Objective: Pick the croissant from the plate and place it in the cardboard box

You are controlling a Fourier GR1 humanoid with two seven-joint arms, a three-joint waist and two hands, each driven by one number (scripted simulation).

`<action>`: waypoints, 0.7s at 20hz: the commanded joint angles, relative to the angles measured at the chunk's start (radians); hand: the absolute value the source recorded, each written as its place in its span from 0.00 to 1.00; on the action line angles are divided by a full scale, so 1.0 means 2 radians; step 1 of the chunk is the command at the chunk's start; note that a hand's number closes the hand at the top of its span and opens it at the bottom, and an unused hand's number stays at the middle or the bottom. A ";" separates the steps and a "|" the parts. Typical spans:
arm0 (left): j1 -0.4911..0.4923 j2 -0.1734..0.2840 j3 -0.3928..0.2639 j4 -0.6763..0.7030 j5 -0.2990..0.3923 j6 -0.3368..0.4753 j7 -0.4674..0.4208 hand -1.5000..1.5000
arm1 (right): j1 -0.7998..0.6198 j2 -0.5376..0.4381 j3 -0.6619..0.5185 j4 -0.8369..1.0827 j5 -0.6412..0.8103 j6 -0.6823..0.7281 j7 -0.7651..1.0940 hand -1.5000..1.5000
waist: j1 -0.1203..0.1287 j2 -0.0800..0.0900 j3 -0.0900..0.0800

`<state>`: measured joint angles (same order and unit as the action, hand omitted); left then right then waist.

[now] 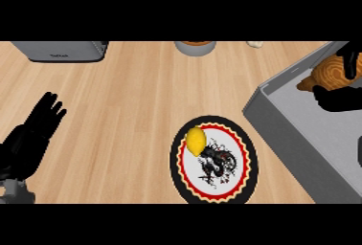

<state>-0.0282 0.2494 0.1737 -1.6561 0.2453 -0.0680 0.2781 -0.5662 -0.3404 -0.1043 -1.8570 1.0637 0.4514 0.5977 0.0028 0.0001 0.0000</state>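
The right hand (338, 98) sat at about two o'clock, fingers and thumb curled round the croissant (329, 74), which was over the inside of the grey box (283, 122). The plate (244, 158), at about five o'clock of centre, carried a lemon (195, 141) on its upper left part. The left hand (35, 131) rested at nine o'clock, fingers straight.

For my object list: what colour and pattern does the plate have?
White plate with black rim, red-and-yellow scalloped border and a black-red centre drawing, in the head view.
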 commanded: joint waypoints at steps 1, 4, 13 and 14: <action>0.023 -0.021 -0.015 -0.009 -0.012 -0.005 -0.018 0.50 | -0.001 -0.015 -0.017 0.051 -0.007 -0.039 -0.049 1.00 | 0.002 0.000 0.000; 0.007 -0.008 -0.001 -0.005 -0.009 -0.001 0.000 0.50 | 0.061 -0.012 -0.036 0.090 -0.008 -0.117 -0.105 1.00 | 0.000 0.001 0.000; -0.014 -0.001 0.013 0.005 0.002 -0.007 0.010 0.50 | 0.059 0.006 -0.053 0.236 -0.036 -0.106 -0.115 1.00 | 0.005 0.002 0.000; -0.018 0.012 0.026 0.017 0.016 -0.023 0.014 0.50 | 0.062 0.011 -0.054 0.232 -0.018 -0.118 -0.091 1.00 | 0.003 0.001 0.000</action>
<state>-0.0474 0.2424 0.1919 -1.6300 0.2391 -0.0880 0.2751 -0.4475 -0.3308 -0.1906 -1.4918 1.0129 0.2281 0.3783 0.0073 0.0023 0.0003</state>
